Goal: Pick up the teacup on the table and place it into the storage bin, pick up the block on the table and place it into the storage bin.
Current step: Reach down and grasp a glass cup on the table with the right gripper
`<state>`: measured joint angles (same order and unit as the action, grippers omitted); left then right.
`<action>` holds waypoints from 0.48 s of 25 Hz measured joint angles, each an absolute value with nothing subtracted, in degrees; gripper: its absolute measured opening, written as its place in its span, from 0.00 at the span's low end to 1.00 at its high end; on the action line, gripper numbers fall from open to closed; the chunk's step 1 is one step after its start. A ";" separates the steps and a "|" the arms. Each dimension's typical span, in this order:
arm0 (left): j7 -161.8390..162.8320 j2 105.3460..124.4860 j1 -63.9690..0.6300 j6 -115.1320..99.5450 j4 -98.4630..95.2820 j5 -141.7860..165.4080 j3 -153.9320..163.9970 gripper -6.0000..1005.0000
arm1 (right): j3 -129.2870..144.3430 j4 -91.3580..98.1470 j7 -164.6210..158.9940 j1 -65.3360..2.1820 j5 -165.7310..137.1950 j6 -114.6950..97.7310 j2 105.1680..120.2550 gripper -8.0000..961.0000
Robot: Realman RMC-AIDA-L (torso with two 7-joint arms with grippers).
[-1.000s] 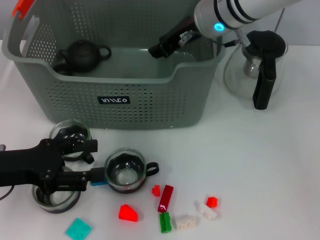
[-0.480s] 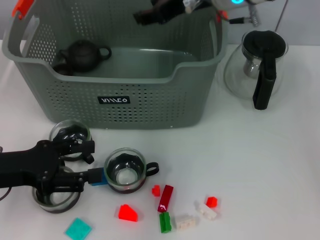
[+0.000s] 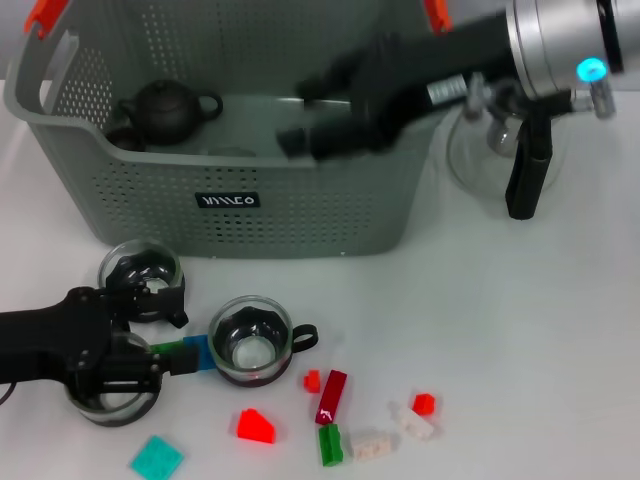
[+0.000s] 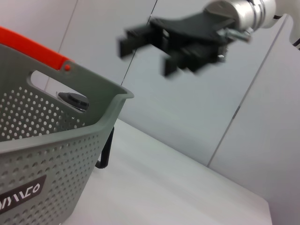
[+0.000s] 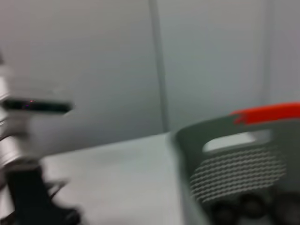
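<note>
the right hand hangs open and empty over the holey grey plastic bin. the left hand rests open beside a round glass cup on the tabletop.

On the front wall of the storage bin we see a small black label with stylised white lettering we cannot make out, its tail end showing as "CO" in the left wrist view, while a white mark on the dark red block stays illegible.
</note>
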<state>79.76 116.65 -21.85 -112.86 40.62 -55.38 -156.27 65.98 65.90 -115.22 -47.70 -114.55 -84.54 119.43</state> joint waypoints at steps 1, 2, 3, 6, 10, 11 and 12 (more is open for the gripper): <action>79.65 116.63 -21.74 -112.88 40.62 -55.38 -156.27 0.86 | 66.14 66.13 -114.84 -47.52 -114.69 -86.30 119.43 0.69; 79.50 116.60 -21.56 -112.91 40.63 -55.38 -156.27 0.86 | 66.43 66.19 -114.46 -47.51 -115.09 -88.28 119.44 0.69; 79.44 116.56 -21.36 -112.93 40.75 -55.38 -156.27 0.86 | 66.89 66.17 -114.11 -47.60 -115.94 -89.93 119.45 0.69; 79.59 116.28 -20.82 -112.79 40.93 -55.37 -156.35 0.86 | 70.00 65.87 -113.65 -48.38 -119.52 -92.85 119.88 0.70; 79.69 115.89 -19.99 -112.65 40.97 -55.37 -157.27 0.86 | 79.19 65.08 -115.65 -49.39 -122.72 -90.42 120.30 0.71; 79.63 115.86 -19.65 -112.64 41.11 -55.33 -157.74 0.87 | 81.38 64.70 -116.19 -49.90 -123.02 -89.40 120.30 0.71; 79.56 115.85 -19.41 -112.64 41.22 -55.29 -158.16 0.87 | 83.41 64.36 -116.65 -50.48 -123.30 -88.45 120.30 0.78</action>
